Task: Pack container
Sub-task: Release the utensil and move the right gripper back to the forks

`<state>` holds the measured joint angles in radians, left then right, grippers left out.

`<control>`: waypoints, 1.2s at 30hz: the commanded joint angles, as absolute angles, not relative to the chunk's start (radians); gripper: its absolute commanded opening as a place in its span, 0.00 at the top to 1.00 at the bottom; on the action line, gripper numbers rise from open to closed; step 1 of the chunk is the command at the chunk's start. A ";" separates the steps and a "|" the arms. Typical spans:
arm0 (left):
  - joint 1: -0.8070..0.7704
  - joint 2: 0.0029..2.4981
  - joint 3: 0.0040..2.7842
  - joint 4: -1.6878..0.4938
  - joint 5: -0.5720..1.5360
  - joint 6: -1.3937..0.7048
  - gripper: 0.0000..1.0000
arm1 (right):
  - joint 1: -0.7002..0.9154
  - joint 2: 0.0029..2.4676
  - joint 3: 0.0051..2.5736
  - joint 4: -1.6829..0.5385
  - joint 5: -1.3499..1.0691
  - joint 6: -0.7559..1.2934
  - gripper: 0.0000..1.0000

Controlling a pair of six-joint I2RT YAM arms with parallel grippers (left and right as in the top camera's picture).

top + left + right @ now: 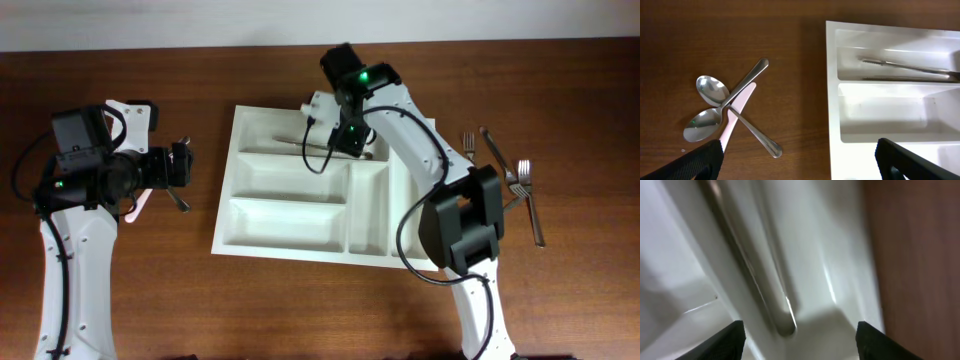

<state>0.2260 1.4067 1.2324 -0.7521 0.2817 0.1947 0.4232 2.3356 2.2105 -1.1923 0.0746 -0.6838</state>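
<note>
Both end effectors gape wide: the right end effector (345,135) hangs over the container's (290,222) top long compartment, the left end effector (182,165) just beyond its left rim.

On a wooden counter (790,40), we see two steel spoons (712,90) lying crossed, touching a pale pink utensil (740,102). To their right sits the white container (833,100), with a metal utensil (910,66) lying in its top compartment. Our left fingers (697,162) stand wide apart, holding nothing.
</note>
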 commanded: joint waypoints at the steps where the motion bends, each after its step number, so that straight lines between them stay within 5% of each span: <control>1: 0.228 1.410 1.248 -0.749 0.300 0.211 0.01 | 0.358 2.176 2.304 -1.239 0.110 -0.487 0.29; 11: 0.228 1.410 1.248 -0.749 0.300 0.211 0.01 | -0.079 2.049 2.297 -1.343 0.090 -0.076 0.24; 19: 0.228 1.410 1.248 -0.749 0.300 0.211 0.01 | -0.356 2.125 2.051 -1.401 -0.046 0.009 0.26; 30: 0.228 1.410 1.248 -0.749 0.300 0.211 0.01 | -0.363 2.134 1.730 -1.159 -0.043 -0.036 0.33; 36: 0.228 1.410 1.248 -0.749 0.300 0.211 0.01 | -0.313 2.135 1.647 -0.931 -0.015 -0.181 0.47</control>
<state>0.2260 1.4067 1.2324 -0.7517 0.2817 0.1947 -0.3397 2.1479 1.6760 -0.9730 -0.0269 -0.1001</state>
